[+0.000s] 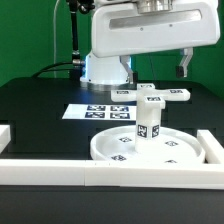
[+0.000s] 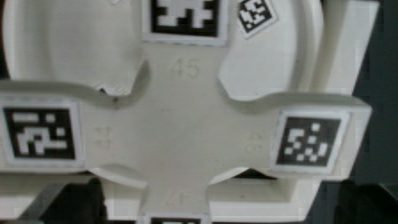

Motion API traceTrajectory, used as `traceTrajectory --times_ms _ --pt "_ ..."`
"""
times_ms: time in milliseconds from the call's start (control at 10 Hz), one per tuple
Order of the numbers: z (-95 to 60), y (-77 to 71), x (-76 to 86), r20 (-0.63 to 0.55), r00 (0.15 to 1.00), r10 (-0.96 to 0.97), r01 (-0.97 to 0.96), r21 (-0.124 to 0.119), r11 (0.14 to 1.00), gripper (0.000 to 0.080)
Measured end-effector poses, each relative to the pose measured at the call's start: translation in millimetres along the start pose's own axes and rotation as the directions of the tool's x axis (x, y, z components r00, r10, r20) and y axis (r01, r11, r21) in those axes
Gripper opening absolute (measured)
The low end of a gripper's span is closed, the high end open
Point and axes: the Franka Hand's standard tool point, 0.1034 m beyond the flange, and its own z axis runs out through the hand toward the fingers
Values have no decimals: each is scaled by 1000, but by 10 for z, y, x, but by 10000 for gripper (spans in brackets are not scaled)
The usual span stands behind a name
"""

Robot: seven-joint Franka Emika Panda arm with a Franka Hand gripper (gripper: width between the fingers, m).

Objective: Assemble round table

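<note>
The round disc (image 1: 110, 150) lies on the black table near the front. The short thick leg (image 1: 147, 128) stands upright on its middle. The cross-shaped foot piece (image 1: 155, 94) sits on top of the leg. My gripper (image 1: 157, 72) hangs just above the foot, open, with its dark fingers spread to either side. In the wrist view the foot (image 2: 187, 110) fills the picture with its tags. The gripper (image 2: 222, 202) shows its dark fingers (image 2: 75, 200) wide apart beside one arm of the cross, not touching it.
The marker board (image 1: 100, 110) lies flat behind the disc. White border bars run along the front (image 1: 110, 172), the exterior view's left (image 1: 5, 135) and its right (image 1: 212, 148). The robot base (image 1: 105, 68) stands at the back.
</note>
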Motion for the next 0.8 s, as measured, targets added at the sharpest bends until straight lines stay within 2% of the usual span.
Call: traceTrajectory --times_ms 200,400,800 --pt "72 -52 -49 40 975 -218 218 0 976 649" --pt "67 -31 -39 48 942 -331 332 -8 943 649" --pt "92 36 -65 61 859 -508 509 -5 861 649"
